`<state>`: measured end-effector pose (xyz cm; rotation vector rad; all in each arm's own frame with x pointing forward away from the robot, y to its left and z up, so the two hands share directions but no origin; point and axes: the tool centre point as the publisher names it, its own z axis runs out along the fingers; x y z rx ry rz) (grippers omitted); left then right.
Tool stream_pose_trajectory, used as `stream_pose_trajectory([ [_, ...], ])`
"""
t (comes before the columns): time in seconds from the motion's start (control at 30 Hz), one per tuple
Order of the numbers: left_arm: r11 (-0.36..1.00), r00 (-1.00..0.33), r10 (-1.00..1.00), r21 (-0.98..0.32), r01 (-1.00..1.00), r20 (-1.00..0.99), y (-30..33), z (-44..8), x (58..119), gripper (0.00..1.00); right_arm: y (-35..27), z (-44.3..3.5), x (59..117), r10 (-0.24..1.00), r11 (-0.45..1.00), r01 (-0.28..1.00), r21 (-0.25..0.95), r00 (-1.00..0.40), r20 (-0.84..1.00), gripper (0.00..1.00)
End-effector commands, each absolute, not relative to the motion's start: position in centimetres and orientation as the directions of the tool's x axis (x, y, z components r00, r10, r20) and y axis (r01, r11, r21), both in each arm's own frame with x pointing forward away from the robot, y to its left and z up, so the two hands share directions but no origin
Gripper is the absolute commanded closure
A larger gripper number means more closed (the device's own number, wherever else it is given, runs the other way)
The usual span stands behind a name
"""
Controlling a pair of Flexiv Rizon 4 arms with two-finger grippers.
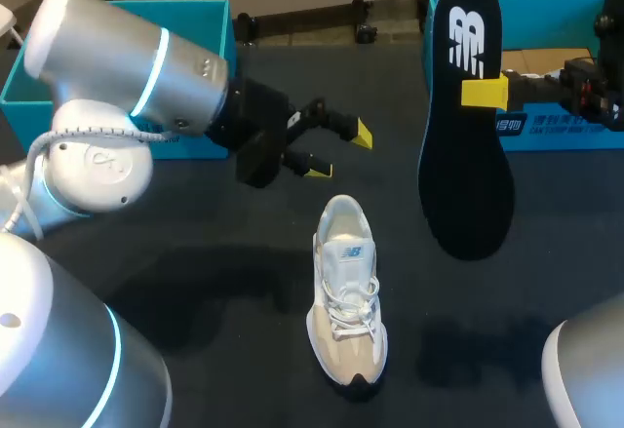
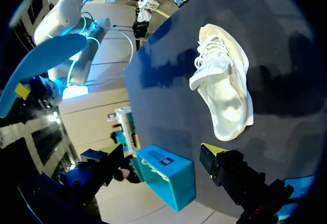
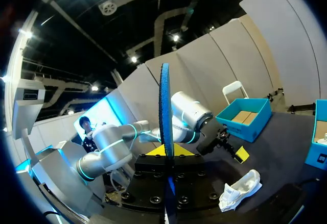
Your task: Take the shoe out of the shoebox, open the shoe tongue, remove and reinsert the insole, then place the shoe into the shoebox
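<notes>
Shoebox [image 1: 561,134] stands at far right; the shoe [image 1: 347,291] lies mid-table [image 1: 195,272], toe nearest me. My right claw [image 1: 485,93] pinches the insole [image 1: 466,145] aloft, clear for reinsertion, while my left claw [image 1: 339,151] hovers wide open, empty, just beyond the shoe.

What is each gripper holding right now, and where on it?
The right gripper is shut on the insole, pinching one long edge near its narrower end. The left gripper is open and holds nothing.
</notes>
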<state>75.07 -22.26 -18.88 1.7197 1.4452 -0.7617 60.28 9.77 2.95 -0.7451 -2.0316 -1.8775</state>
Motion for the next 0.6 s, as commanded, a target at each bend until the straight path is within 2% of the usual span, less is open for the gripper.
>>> stream_pose_trajectory([
  [0.03,-0.081,0.203,0.360,0.186,0.979,-0.911,-21.3,-18.8,74.9,0.00,9.8,2.9,61.3,0.166,0.028,0.555,0.832,-0.823,0.543,1.00],
  [0.37,-0.055,0.242,0.206,0.235,0.970,-0.948,-20.1,-17.1,75.0,0.00,8.9,0.3,68.1,0.100,0.047,0.654,0.755,-0.755,0.648,1.00],
  [0.6,-0.065,0.190,0.069,0.185,0.981,-0.979,-19.5,-16.1,75.9,0.00,8.1,-1.9,72.0,0.084,0.032,0.729,0.684,-0.684,0.724,1.00],
])
